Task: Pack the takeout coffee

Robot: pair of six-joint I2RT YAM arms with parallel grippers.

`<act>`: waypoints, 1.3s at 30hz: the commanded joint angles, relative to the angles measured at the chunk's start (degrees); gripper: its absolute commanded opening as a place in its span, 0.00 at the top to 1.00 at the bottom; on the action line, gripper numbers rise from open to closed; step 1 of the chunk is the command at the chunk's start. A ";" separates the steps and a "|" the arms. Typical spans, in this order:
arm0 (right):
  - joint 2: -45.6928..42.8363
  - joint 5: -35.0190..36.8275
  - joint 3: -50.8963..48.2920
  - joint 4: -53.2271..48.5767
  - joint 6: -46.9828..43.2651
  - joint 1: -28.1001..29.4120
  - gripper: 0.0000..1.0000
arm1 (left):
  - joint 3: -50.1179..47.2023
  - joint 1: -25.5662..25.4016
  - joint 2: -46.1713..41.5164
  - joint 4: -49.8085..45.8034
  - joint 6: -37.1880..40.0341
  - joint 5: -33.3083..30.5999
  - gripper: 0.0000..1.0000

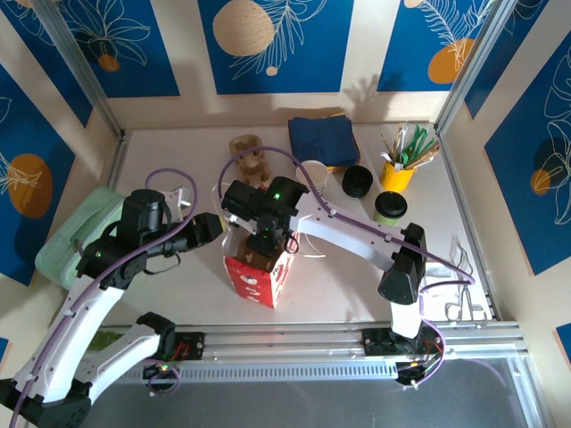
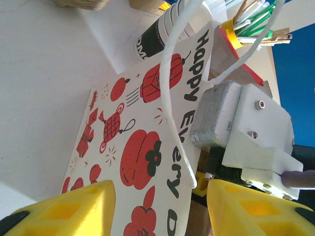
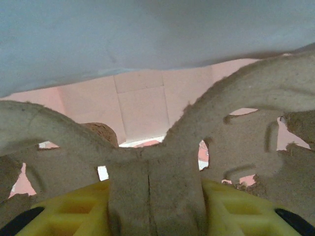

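we see the left arm bent low, its left gripper (image 1: pixel 212 227) (image 2: pixel 160 206) level against the near-side rim of the paper bag (image 1: pixel 259 276) (image 2: pixel 142 147). its yellow fingers (image 2: pixel 69 209) stand about half spread with the printed bag wall running between them. we cannot tell whether they pinch that wall or only rest beside it.

the right arm reaches across from its base and tips its right gripper (image 1: pixel 265 239) (image 3: pixel 157 206) straight down into the bag's mouth. the fingers are clamped on the middle rib of a pulp cup carrier (image 3: pixel 147 167), with the pink bag floor below it.

just past the right gripper stands the stack of paper cups (image 1: pixel 312 174) (image 2: pixel 157 37), outside the bag and apart from both grippers. beyond it to the outer side sit black lids (image 1: pixel 357 181), a dark lidded cup (image 1: pixel 390 207) and the yellow cup of stirrers (image 1: pixel 397 174) (image 2: pixel 246 24). further off lie navy napkins (image 1: pixel 323 138) and spare carriers (image 1: pixel 250 156).

the carrier's outer pockets are cut off, and the bag's inside is hidden from above by the wrist.
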 commanded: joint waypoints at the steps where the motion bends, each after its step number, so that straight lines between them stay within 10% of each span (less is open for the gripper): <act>1: -2.30 -2.78 -1.15 0.88 -0.83 -0.50 0.58 | -0.46 0.58 -0.44 0.48 0.84 0.19 0.48; 18: -4.96 -4.63 -4.78 5.88 -1.40 -1.63 0.57 | -3.68 0.09 1.71 7.51 8.61 14.09 0.51; 39: -7.39 -5.56 -9.09 7.84 -0.83 -1.72 0.57 | -4.52 -1.87 0.39 7.39 10.20 2.48 0.95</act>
